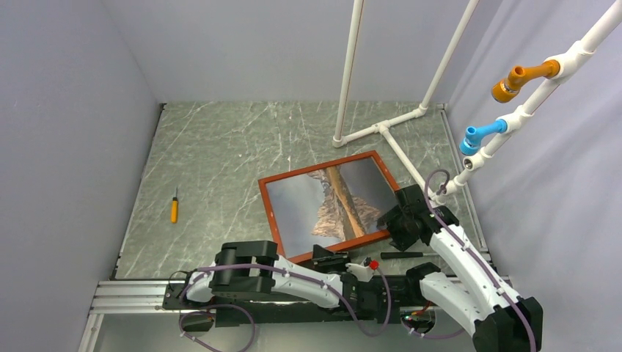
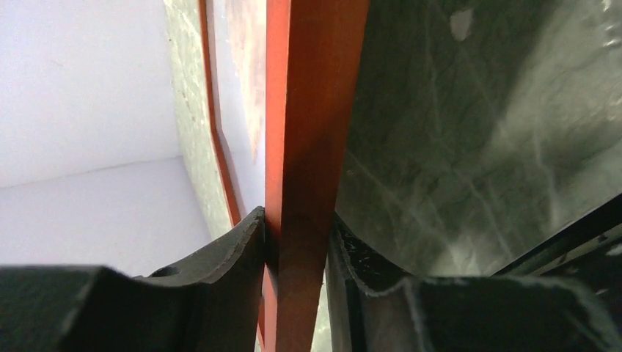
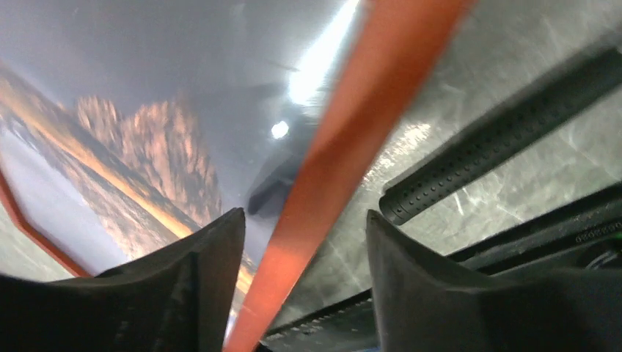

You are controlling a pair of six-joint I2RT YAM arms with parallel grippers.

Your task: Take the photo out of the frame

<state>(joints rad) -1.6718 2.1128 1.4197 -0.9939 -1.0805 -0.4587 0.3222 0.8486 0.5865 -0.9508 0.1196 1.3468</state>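
We are seeing the frame (image 1: 270, 218) lying face up on the grey marbled worktop (image 1: 220, 147), right of centre in the top view and turned at an angle. The photo (image 1: 323, 209) is sitting inside it, showing a brown rocky ridge against grey-blue.

The left end effector (image 1: 328, 258) is reaching in at the frame's lower edge, near the bottom centre of the top view. In the left wrist view this end effector (image 2: 297, 227) is pinching the frame (image 2: 308, 147), with both black fingers (image 2: 235, 242) pressing against the red-brown border from either side. A strip of the photo (image 2: 246, 59) is showing in the upper left of that view.

The right end effector (image 1: 402, 220) is hovering at the frame's lower right corner in the top view. In the right wrist view it (image 3: 304, 220) is standing spread, its fingers (image 3: 396, 249) straddling the frame (image 3: 367, 95), with a gap showing on the right side. The photo (image 3: 147, 132) is filling the left half of that view, glare shining on its surface. A black dimpled rod (image 3: 499, 125) is lying on the worktop in the right half.

An orange-handled screwdriver (image 1: 174, 207) is lying well apart at the left of the top view. A white pipe stand (image 1: 381, 128) is standing in the upper right.
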